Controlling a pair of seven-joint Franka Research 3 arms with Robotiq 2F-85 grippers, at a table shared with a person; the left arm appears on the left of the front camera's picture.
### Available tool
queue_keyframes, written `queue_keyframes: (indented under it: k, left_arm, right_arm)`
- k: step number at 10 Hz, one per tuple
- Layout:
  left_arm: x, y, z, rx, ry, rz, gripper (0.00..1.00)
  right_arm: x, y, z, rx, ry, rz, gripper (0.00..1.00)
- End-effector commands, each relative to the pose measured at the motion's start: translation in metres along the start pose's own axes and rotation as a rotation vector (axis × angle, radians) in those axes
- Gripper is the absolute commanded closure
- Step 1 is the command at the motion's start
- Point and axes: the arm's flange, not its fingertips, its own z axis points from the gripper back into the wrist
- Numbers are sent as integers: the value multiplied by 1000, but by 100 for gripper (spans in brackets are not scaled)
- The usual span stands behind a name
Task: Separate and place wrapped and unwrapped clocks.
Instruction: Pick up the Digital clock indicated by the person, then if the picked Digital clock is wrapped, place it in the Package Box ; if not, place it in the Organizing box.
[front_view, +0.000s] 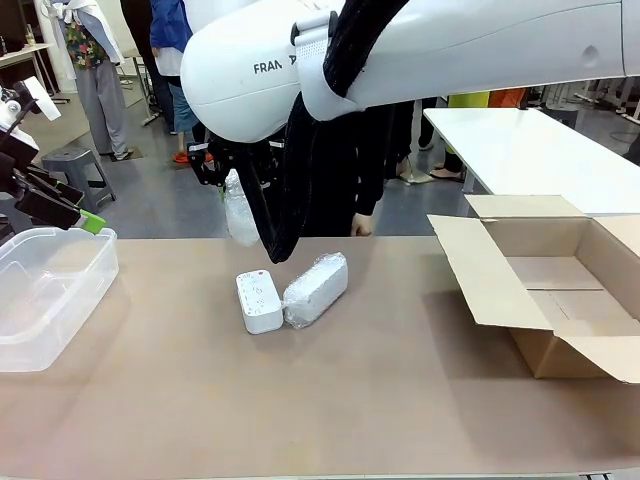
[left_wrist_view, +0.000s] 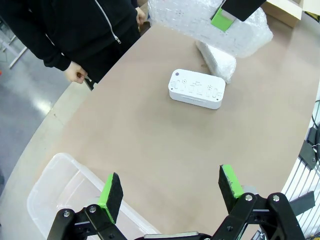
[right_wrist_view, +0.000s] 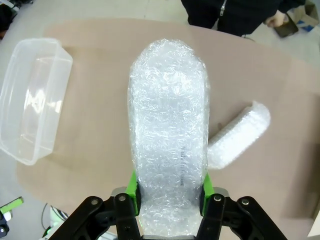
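Spanning the whole scene, the tan tabletop (front_view: 400, 400) carried a sorting layout: an open cardboard box (front_view: 480, 270) at the right and a clear plastic bin (front_view: 40, 320) at the left. These were apparently one for each kind of clock, though which was meant for which I could not tell. The right arm (front_view: 400, 60) reached across the middle. Its right tool (right_wrist_view: 170, 187) pinched one wrapped clock (right_wrist_view: 169, 125) by its end between the green pads, so the bundle hung lengthwise, clear of the tabletop and ready to be carried. The left tool (left_wrist_view: 172, 187) hovered over the bin with its fingers spread wide and nothing between them, seemingly waiting its turn. At the tabletop's middle lay the second wrapped clock (front_view: 316, 290), touching the bare clock (front_view: 259, 300) just to its left, both not yet sorted.
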Motion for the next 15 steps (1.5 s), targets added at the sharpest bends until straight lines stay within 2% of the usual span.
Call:
queue_keyframes:
  k: [1,10,11,13,15]
  left_arm:
    - [0,1,-1,-9,-6,5,0]
    - [0,1,-1,-9,-6,5,0]
    - [0,1,-1,-9,-6,5,0]
    - [0,1,-1,-9,-6,5,0]
    - [0,1,-1,-9,-6,5,0]
  right_arm:
    - [4,0,2,-11,-5,12,100]
    - [4,0,2,-11,-5,12,100]
    - [1,-1,0,0,0,-2,48]
    - [7,-36,40,-36,2,-8,48]
    - [-2,-92,85,-61,-16,-26,48]
